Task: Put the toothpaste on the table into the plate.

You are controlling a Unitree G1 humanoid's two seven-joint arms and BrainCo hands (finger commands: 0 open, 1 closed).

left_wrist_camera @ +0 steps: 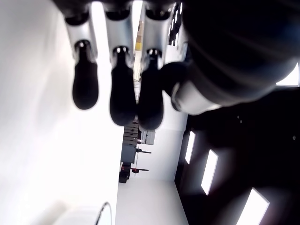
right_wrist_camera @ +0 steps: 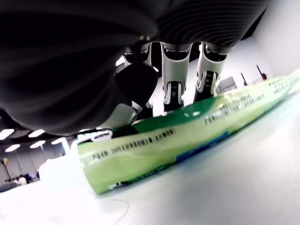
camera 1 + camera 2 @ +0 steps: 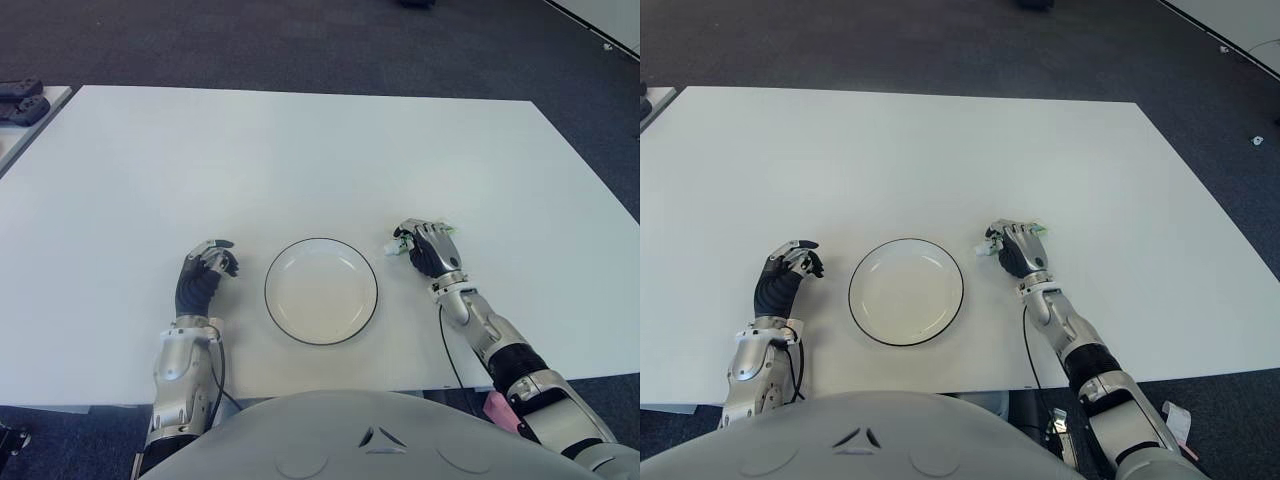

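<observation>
So far nothing's in the plate (image 3: 321, 290), it's bare, and the green toothpaste tube (image 2: 187, 133) is lying flat on the white table (image 3: 300, 160) just to the right of it, under my right hand (image 3: 428, 247). From the right wrist cam the fingers (image 2: 172, 91) are arched over the tube, but I can't tell if they're actually clamped on it. Lift, carry and drop are all left, I'd say; left hand (image 3: 203, 274) shows left of the plate, loosely curled around nothing.
</observation>
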